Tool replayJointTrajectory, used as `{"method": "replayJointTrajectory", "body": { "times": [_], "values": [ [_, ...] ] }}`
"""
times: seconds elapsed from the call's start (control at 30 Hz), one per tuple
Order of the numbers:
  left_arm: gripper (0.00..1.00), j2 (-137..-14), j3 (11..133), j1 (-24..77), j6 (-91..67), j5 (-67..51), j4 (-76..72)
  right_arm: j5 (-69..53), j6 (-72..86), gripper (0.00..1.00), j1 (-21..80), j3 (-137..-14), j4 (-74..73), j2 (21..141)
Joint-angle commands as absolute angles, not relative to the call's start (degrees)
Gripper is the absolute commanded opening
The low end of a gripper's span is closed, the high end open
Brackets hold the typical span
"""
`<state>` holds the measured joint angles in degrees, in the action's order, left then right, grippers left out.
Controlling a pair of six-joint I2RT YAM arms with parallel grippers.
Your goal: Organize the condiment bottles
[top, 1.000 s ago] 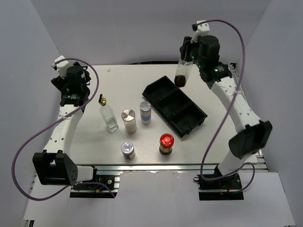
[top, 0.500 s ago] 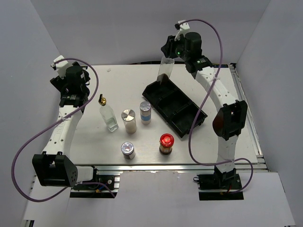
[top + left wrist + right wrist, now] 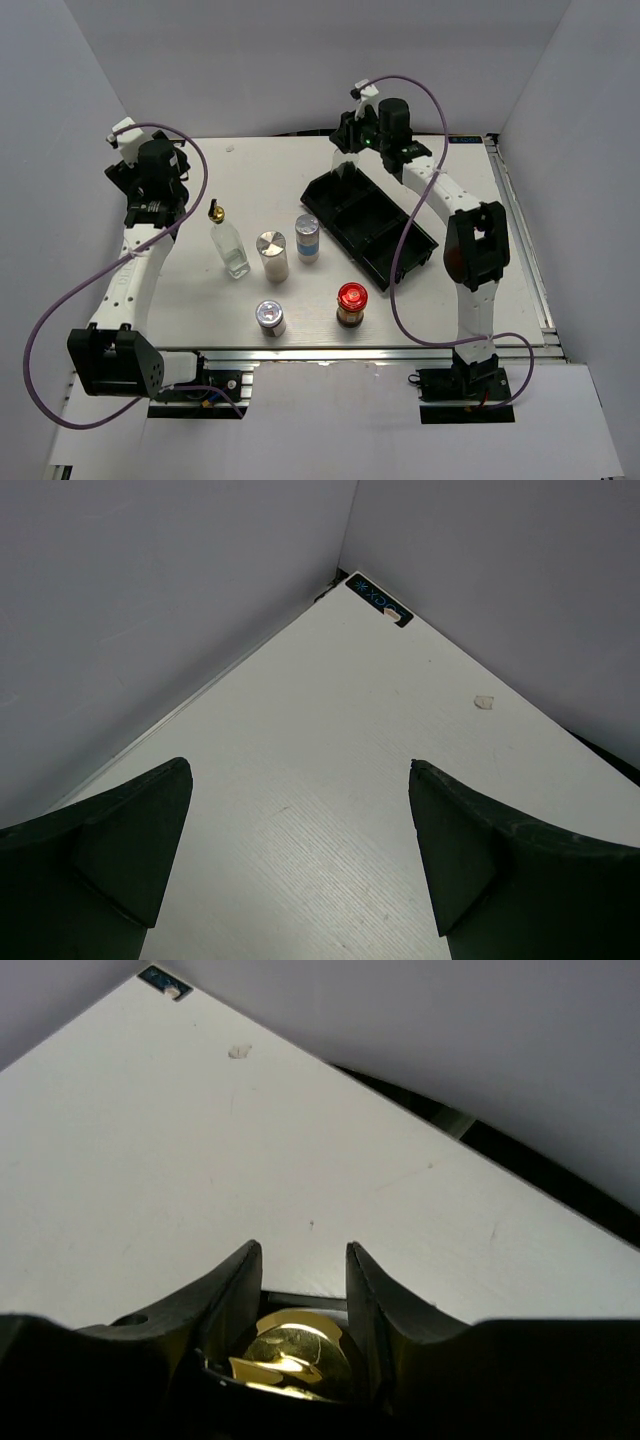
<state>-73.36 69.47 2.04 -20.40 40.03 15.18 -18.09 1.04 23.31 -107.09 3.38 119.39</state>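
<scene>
My right gripper (image 3: 352,143) is shut on a clear glass bottle (image 3: 345,163) and holds it upright over the far-left end of the black tray (image 3: 415,250). Its gold spout (image 3: 290,1350) sits between my right gripper's (image 3: 300,1260) fingers in the right wrist view. On the table stand a second gold-spouted glass bottle (image 3: 232,248), a silver-capped shaker (image 3: 272,256), a blue-labelled shaker (image 3: 307,238), a short silver-capped jar (image 3: 270,317) and a red-lidded dark jar (image 3: 351,304). My left gripper (image 3: 150,175) is open and empty at the rear left, its jaws wide apart (image 3: 300,770) over bare table.
The black three-compartment tray lies diagonally right of centre. Grey walls close the back and both sides. A small speck (image 3: 484,702) and a corner sticker (image 3: 378,599) lie on the tabletop near the rear left.
My right arm has swung left with the glass bottle, from the rear right to above the tray's far-left end, and lowered it. The left arm and the standing bottles have not moved.
</scene>
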Motion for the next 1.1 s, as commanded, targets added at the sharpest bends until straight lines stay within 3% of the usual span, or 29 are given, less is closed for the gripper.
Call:
{"method": "replayJointTrajectory", "body": {
  "times": [0.0,0.2,0.23,0.27,0.5,0.57,0.63,1.07],
  "values": [
    [0.98,-69.88,69.96,1.85,-20.65,40.25,16.52,-21.44,0.26,0.00,22.94,-104.43,13.70,116.37],
    [0.98,-68.38,69.61,1.85,-21.62,39.82,18.01,-23.11,0.26,0.00,22.68,-100.99,15.03,116.37],
    [0.98,-67.86,69.70,1.85,-21.88,39.73,18.19,-23.12,0.26,0.05,22.76,-100.55,15.20,115.93],
    [0.98,-67.68,69.70,1.85,-22.06,39.47,18.37,-23.12,0.26,0.24,22.76,-99.94,15.55,115.67],
    [0.98,-64.69,69.61,1.85,-23.64,37.01,19.16,-24.52,0.26,0.68,22.76,-97.38,15.38,112.51],
    [0.98,-63.81,69.61,1.85,-23.73,36.21,19.25,-25.22,-0.26,0.85,22.85,-97.64,14.33,111.98],
    [0.98,-63.37,69.96,1.85,-23.91,34.90,19.51,-26.45,-1.76,0.89,22.76,-98.17,13.45,111.18],
    [0.98,-60.21,69.96,1.93,-24.62,24.27,23.82,-21.82,-1.94,0.89,22.85,-101.07,7.82,105.21]
  ]
}}
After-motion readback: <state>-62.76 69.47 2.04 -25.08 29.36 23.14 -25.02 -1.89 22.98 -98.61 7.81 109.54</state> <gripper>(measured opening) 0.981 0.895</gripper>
